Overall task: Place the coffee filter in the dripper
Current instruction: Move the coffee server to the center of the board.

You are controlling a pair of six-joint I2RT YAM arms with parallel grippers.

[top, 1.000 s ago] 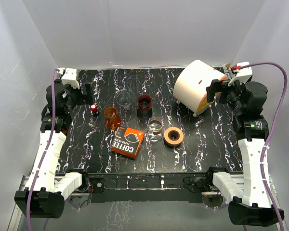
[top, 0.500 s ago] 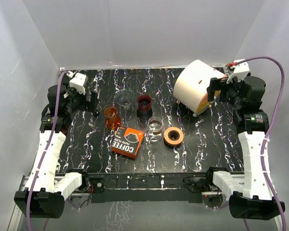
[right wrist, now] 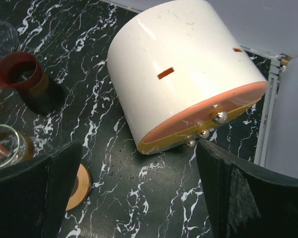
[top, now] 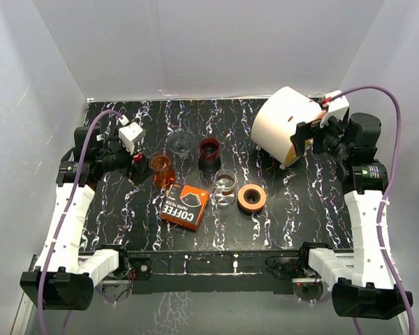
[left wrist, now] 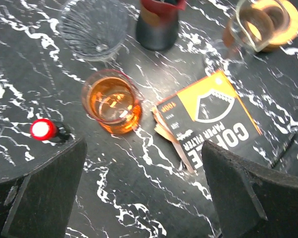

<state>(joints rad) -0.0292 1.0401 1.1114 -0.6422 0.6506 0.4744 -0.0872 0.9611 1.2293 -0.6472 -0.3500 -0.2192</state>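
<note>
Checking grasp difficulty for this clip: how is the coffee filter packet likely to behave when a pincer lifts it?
The coffee filter packet looks thin and lies flat on the table, so it is probably light and may flex. At one end paper edges poke out, so single filters could slide or fan out when pulled.

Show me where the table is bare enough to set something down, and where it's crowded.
Bare table: the right front stretch between the orange ring and the right arm; the near strip in front of the coffee filter packet; the back strip behind the clear dripper. Crowded: the centre, where dripper, orange glass, dark cup and clear glass cluster.
</note>
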